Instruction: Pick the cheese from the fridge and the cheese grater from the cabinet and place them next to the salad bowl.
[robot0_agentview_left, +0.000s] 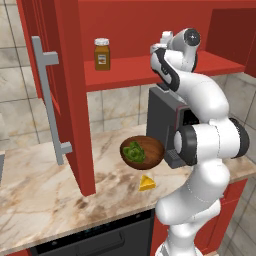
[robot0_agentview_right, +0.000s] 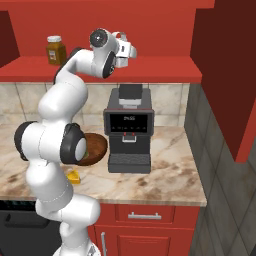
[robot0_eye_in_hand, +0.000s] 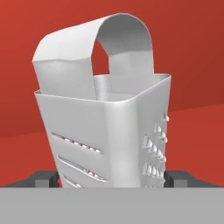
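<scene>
Grater (robot0_eye_in_hand: 105, 131): upright on the cabinet (robot0_agentview_left: 150, 67) shelf, between my fingertips (robot0_eye_in_hand: 43, 179); its base is cut off.
Tool (robot0_eye_in_hand: 109, 180): my jaws wide, either side of the grater; contact I cannot tell.
Cheese (robot0_agentview_left: 146, 183): on the table (robot0_agentview_left: 40, 185), just before the bowl (robot0_agentview_left: 142, 151).
Jar (robot0_agentview_left: 102, 54): shelf, left.
</scene>
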